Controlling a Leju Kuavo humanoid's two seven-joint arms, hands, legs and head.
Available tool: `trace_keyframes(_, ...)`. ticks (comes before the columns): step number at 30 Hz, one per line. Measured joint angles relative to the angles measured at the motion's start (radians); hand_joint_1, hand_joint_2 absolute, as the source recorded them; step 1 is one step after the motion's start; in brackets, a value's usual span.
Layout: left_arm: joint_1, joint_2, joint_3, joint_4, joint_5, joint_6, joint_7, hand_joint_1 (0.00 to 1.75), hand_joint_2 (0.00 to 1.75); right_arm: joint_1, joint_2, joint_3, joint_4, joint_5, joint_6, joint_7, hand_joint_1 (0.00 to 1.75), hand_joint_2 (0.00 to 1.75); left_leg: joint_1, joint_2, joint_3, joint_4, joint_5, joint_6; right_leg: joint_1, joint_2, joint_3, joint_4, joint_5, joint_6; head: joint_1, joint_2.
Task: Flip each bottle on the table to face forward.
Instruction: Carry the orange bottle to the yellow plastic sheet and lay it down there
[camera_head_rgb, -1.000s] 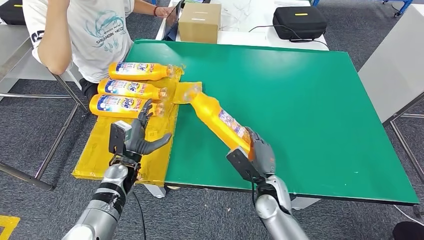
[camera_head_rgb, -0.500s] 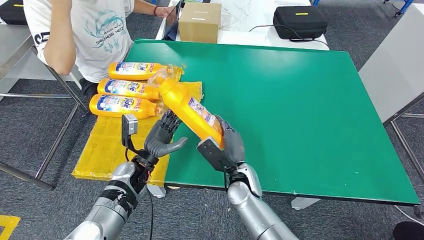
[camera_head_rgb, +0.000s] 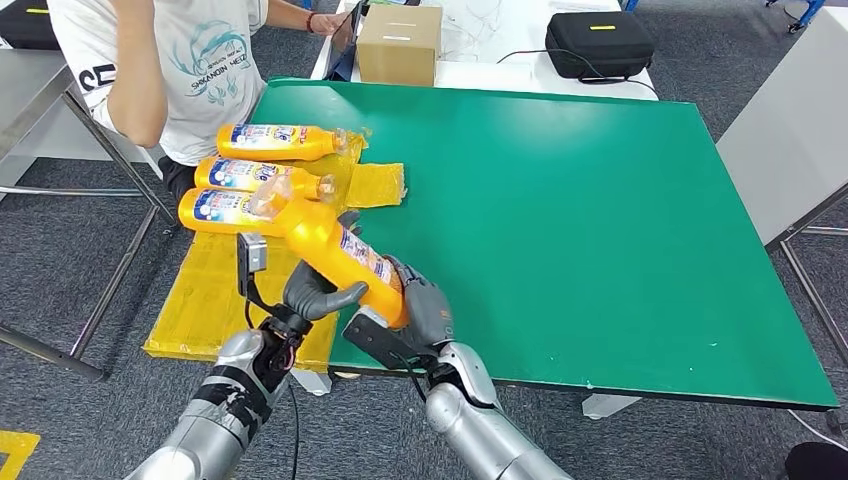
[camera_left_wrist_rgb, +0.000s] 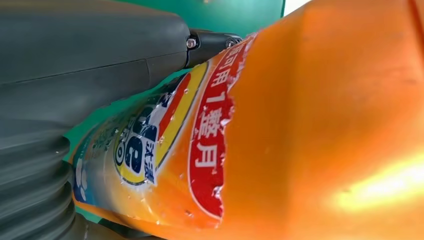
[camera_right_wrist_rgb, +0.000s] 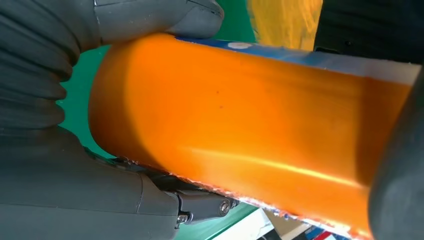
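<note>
Four orange bottles (camera_head_rgb: 335, 255), one cardboard box (camera_head_rgb: 399, 44), one black case (camera_head_rgb: 598, 44), one green counter (camera_head_rgb: 600, 220), one seated person (camera_head_rgb: 185, 70) and two yellow sheets (camera_head_rgb: 210, 300).

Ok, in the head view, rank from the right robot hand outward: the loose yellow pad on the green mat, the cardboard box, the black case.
From the right robot hand:
1. Loose yellow pad, on the green mat, ahead and slightly left.
2. Cardboard box, beyond the mat's far edge.
3. Black case, far right, behind the mat.
</note>
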Motion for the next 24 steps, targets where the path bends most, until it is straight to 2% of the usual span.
trace_keyframes(5, 0.011, 0.007, -0.005, 0.000, 0.010, 0.002, 0.000, 0.01, 1.75, -0.009, 0.002, 0.023, 0.026, 0.008, 0.001, 0.010, 1.75, 1.75, 0.000, 0.000, 0.000, 0.000, 0.000, 0.000, 0.000, 0.000, 0.000, 0.000, 0.000, 0.000, 0.000, 0.000)
trace_keyframes(6, 0.013, 0.008, -0.006, 0.000, 0.011, 0.003, 0.000, 0.45, 1.75, -0.010, 0.002, 0.025, 0.029, 0.008, 0.003, 0.012, 1.73, 1.75, 0.000, 0.000, 0.000, 0.000, 0.000, 0.000, 0.000, 0.000, 0.000, 0.000, 0.000, 0.000, 0.000, 0.000)
trace_keyframes(7, 0.014, 0.009, -0.007, 0.000, 0.013, 0.004, 0.000, 0.88, 1.75, -0.012, 0.002, 0.028, 0.033, 0.009, 0.005, 0.015, 1.42, 1.75, 0.000, 0.000, 0.000, 0.000, 0.000, 0.000, 0.000, 0.000, 0.000, 0.000, 0.000, 0.000, 0.000, 0.000)
trace_keyframes(9, 0.017, 0.010, -0.008, -0.001, 0.019, 0.007, -0.001, 1.75, 1.75, -0.015, 0.002, 0.034, 0.040, 0.011, 0.007, 0.024, 0.55, 1.75, 0.000, 0.000, 0.000, 0.000, 0.000, 0.000, 0.000, 0.000, 0.000, 0.000, 0.000, 0.000, 0.000, 0.000)
trace_keyframes(10, 0.019, 0.010, -0.008, -0.003, 0.024, 0.009, -0.001, 1.75, 1.75, -0.016, 0.002, 0.038, 0.044, 0.013, 0.008, 0.030, 0.13, 1.75, 0.000, 0.000, 0.000, 0.000, 0.000, 0.000, 0.000, 0.000, 0.000, 0.000, 0.000, 0.000, 0.000, 0.000)
trace_keyframes(11, 0.022, 0.010, -0.009, -0.007, 0.029, 0.010, -0.001, 1.75, 1.75, -0.016, 0.002, 0.043, 0.048, 0.016, 0.009, 0.037, 0.00, 1.75, 0.000, 0.000, 0.000, 0.000, 0.000, 0.000, 0.000, 0.000, 0.000, 0.000, 0.000, 0.000, 0.000, 0.000)
trace_keyframes(24, 0.050, 0.010, 0.030, -0.158, 0.068, 0.070, -0.005, 1.75, 1.75, 0.009, -0.011, 0.032, 0.061, -0.025, -0.010, 0.051, 0.00, 1.75, 0.000, -0.001, -0.001, 0.000, 0.000, 0.000, 0.000, 0.000, 0.000, 0.000, 0.000, 0.000, 0.000, 0.000)
